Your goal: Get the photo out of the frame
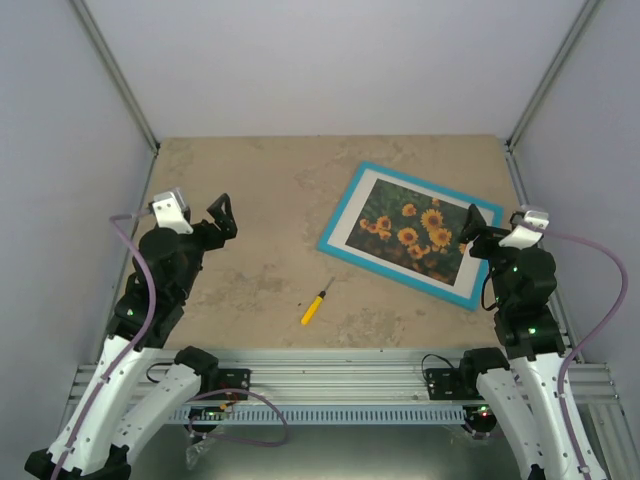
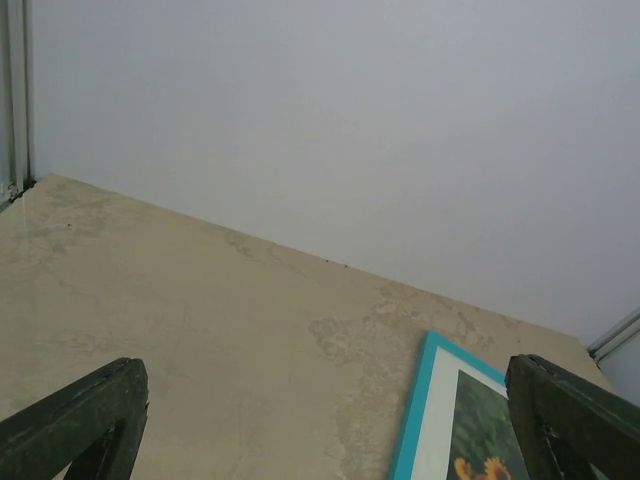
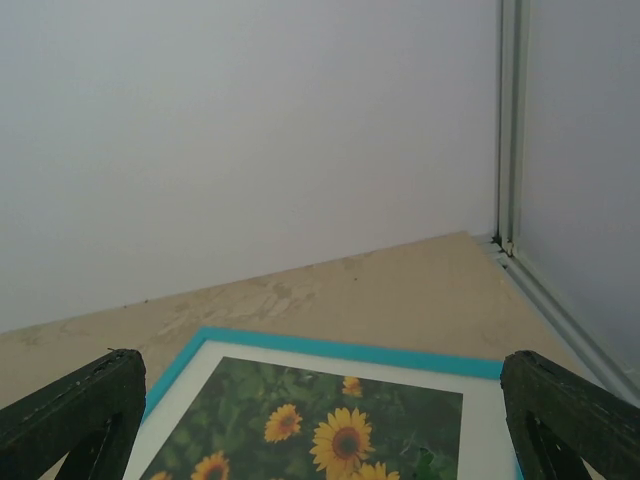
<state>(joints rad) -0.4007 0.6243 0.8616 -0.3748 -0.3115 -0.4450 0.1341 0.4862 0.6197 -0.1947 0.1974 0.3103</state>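
At two o'clock on your table [image 1: 250,190], the photo [image 1: 412,228] sits in the frame [image 1: 342,208]; left gripper [image 2: 325,385] and right gripper [image 3: 320,375] gape empty; removal unstarted.

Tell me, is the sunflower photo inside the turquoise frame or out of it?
Inside. The sunflower photo is bordered by the white mat, with the turquoise frame around all four sides, lying flat on the table.

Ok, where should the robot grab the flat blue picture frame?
Probably the right-hand edge of the turquoise picture frame, nearest the open right gripper, coming in low from that side: it lies flat on the beige table, so only its thin rim offers a pinch.
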